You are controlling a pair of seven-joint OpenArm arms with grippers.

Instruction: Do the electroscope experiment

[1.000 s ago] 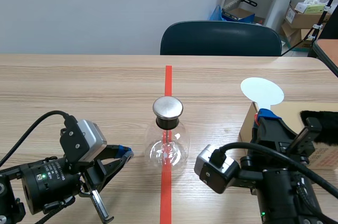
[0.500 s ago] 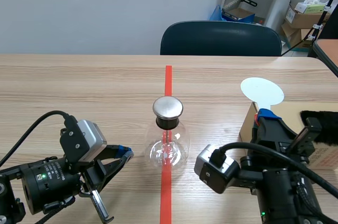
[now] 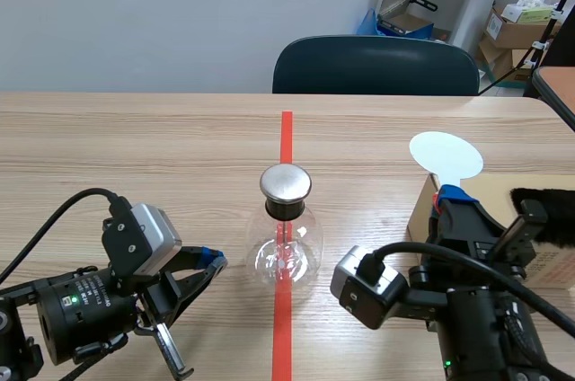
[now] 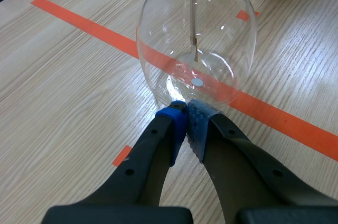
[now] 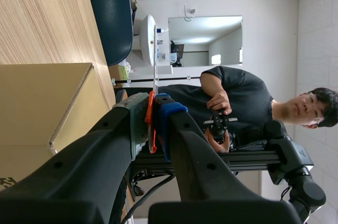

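On the desk (image 3: 135,138), resting left pincer (image 4: 186,112), tips together, beside the glass electroscope (image 4: 196,39), clamping a white disc (image 3: 446,155) in right pincer (image 5: 153,115); probably risking tipping that electroscope with any nudge.

Nothing visibly moves in the scene view over the last second. The left claw (image 3: 214,263) stays in the lower left of the frame, its tips pressed together just short of the electroscope flask (image 3: 286,253) at the centre. The right claw (image 3: 446,194) at the lower right keeps the white disc (image 3: 446,155) clamped flat in the same spot.
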